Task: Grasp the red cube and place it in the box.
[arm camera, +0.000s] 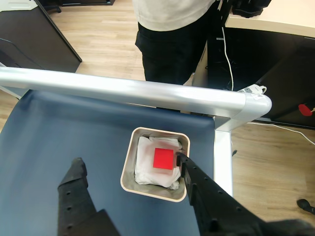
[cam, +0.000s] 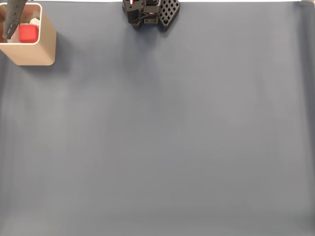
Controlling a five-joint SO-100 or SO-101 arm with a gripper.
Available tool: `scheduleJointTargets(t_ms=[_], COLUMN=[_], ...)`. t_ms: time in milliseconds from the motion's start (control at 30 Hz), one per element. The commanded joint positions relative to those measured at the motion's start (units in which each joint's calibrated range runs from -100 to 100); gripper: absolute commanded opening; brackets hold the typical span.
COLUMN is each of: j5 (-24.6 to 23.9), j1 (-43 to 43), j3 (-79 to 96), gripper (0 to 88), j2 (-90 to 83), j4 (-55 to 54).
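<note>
The red cube [cam: 28, 33] [arm camera: 163, 159] lies inside the box [cam: 34, 53] [arm camera: 129, 162], resting on white padding. This beige box stands at the far left corner of the blue table in the fixed view. My gripper [arm camera: 129, 164] hovers above the box and is open, holding nothing. In the wrist view one dark finger [arm camera: 75, 173] hangs over the table left of the box, and the other finger [arm camera: 187, 169] crosses the box's right wall, its tip just beside the cube. In the fixed view one finger [cam: 12, 18] reaches over the box's left side.
The arm's base [cam: 150, 12] sits at the table's far edge. The blue mat [cam: 172, 132] spreads wide. In the wrist view a silver rail [arm camera: 123, 91] borders the table close behind the box, and a person [arm camera: 172, 44] stands just beyond it.
</note>
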Motion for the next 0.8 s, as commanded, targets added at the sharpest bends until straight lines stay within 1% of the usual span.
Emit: scheduleJointTargets(t_ms=[0,633,700,767], j5=[-0.44,-0.54,-0.73,-0.83], j1=[0.78,1.49,1.49,1.35], j3=[-2.06,-1.24,-1.15,-1.15], gripper=[42.1,42.4,41.8,39.1], j2=[-1.60,-1.60,-1.60,-1.60], j4=[-0.45,-1.19,-1.19,-1.19])
